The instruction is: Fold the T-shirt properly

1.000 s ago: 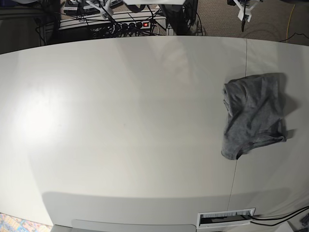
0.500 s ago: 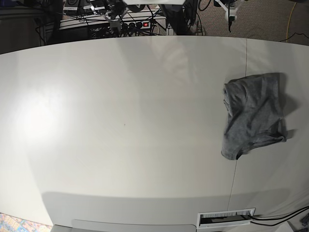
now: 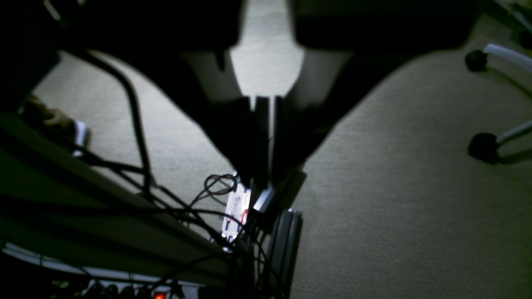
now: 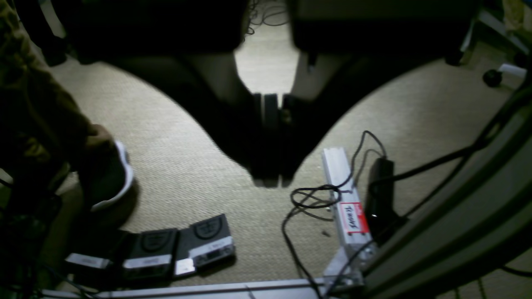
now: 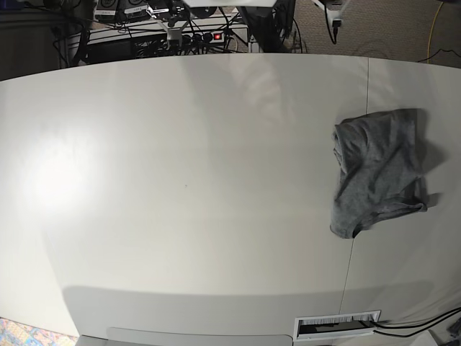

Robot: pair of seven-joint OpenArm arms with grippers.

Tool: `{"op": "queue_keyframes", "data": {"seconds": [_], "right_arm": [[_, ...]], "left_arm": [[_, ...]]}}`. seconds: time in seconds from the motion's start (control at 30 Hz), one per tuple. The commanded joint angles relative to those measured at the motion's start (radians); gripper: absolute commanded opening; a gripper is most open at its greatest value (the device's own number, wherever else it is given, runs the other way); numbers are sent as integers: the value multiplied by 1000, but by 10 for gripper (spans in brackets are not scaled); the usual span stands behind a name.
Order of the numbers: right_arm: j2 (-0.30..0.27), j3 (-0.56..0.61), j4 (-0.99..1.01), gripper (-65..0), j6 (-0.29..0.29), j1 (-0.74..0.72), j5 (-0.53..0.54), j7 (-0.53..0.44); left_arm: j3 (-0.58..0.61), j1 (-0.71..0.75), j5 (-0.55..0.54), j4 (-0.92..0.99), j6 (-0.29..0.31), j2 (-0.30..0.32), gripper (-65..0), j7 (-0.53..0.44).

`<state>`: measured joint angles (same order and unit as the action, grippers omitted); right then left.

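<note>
The grey T-shirt lies crumpled in a loose heap on the right part of the white table. Both arms hang beyond the table's far edge, well away from the cloth. My left gripper shows only as a small white tip at the top right of the base view. In its wrist view, the left gripper is shut with nothing in it, over carpet. My right gripper sits at the top left, above the cables. Its wrist view shows the right gripper shut and empty too.
A power strip with a red light and tangled cables lies behind the table's far edge. On the floor are foot pedals, an aluminium rail and chair castors. A seam crosses the table near the shirt.
Both gripper tips have shifted along the far edge: the left one leftward, the right one slightly rightward. The T-shirt has not moved.
</note>
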<state>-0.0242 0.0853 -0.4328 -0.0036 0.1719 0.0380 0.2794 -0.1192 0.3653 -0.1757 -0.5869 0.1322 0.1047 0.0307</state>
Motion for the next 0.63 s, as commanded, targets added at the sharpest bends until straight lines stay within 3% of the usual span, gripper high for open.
{"op": "queue_keyframes", "data": {"seconds": [0.0, 0.13, 0.6], "right_arm": [[0, -1, -4, -650, -1, 2, 6, -3], [-1, -1, -4, -650, -2, 3, 6, -8], [-1, -1, -4, -650, -2, 9, 6, -11]], "left_arm": [[-2, 8, 0, -4, -5, -3, -650, -7], [-2, 6, 0, -4, -5, -10, -650, -50], [-1, 3, -47, -4, 7, 2, -650, -56]]}}
